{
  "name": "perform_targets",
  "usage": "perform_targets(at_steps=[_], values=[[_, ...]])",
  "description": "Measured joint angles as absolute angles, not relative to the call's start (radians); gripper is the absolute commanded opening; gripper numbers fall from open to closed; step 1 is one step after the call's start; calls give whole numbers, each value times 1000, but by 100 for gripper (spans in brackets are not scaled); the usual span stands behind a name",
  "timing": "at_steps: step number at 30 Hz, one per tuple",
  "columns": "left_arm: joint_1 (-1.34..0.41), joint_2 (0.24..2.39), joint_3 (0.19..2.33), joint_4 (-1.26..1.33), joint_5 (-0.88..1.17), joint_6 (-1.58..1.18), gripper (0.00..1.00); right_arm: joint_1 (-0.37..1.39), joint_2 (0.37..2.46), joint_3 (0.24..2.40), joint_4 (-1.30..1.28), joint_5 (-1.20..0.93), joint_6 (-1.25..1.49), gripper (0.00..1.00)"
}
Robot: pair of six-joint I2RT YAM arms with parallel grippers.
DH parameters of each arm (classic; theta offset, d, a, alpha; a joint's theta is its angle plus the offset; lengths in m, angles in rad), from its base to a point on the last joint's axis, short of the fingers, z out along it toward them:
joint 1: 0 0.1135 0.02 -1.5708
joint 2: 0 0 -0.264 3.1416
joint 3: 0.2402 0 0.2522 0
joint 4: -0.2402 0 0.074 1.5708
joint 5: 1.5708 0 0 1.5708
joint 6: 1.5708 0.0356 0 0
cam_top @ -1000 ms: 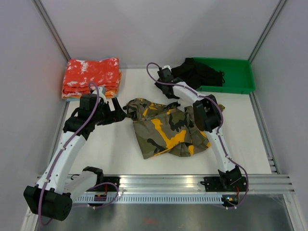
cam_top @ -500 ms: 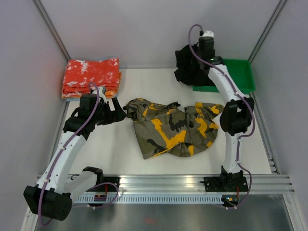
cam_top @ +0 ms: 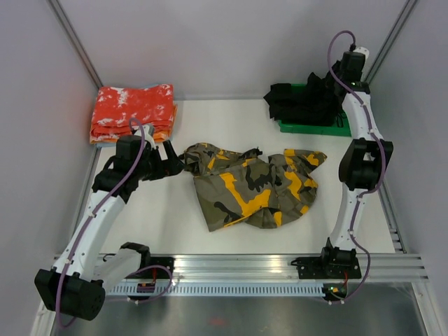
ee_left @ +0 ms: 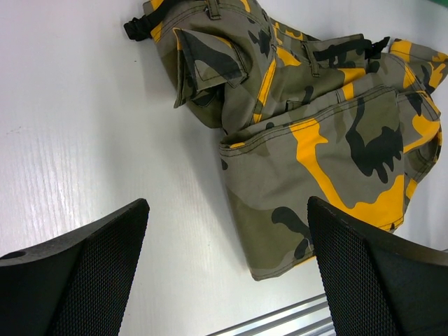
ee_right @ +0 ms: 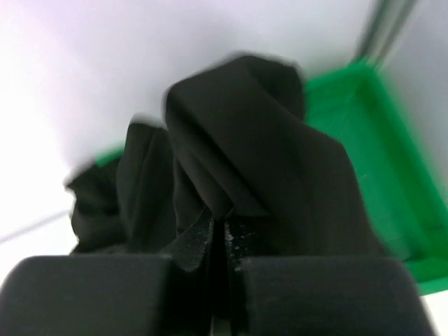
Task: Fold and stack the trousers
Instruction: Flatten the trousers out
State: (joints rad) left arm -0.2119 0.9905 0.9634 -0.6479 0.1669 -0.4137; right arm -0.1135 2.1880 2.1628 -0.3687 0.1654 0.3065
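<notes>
Right tool (ee_right: pixel 218 234): jaws pinched together on a fold of the black garment (ee_right: pixel 245 140), which hangs over the green tray (ee_right: pixel 392 182) at the far right corner. Left tool (cam_top: pixel 173 159): jaws wide apart, holding nothing, well above the counter (cam_top: pixel 161 217). Trousers (cam_top: pixel 248 185): crumpled heap mid-counter, left end just beside the left tool.

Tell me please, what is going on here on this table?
The right tool is shut on a black garment and holds it over the green tray at the far right. The left tool is open and empty, hovering by the left end of the camouflage trousers. The trousers lie crumpled mid-table, not yet folded. Folded red-orange cloths sit at the far left.
</notes>
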Motion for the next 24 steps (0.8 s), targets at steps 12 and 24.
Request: perform_targets(at_steps=[12,24], values=[[-212,991,963,-648,175,-414,100,-65,2216,2257,-559,56,267,98],[-212,991,958,-640,211,-414,100,237,1943,2242,-445,87,96,98]])
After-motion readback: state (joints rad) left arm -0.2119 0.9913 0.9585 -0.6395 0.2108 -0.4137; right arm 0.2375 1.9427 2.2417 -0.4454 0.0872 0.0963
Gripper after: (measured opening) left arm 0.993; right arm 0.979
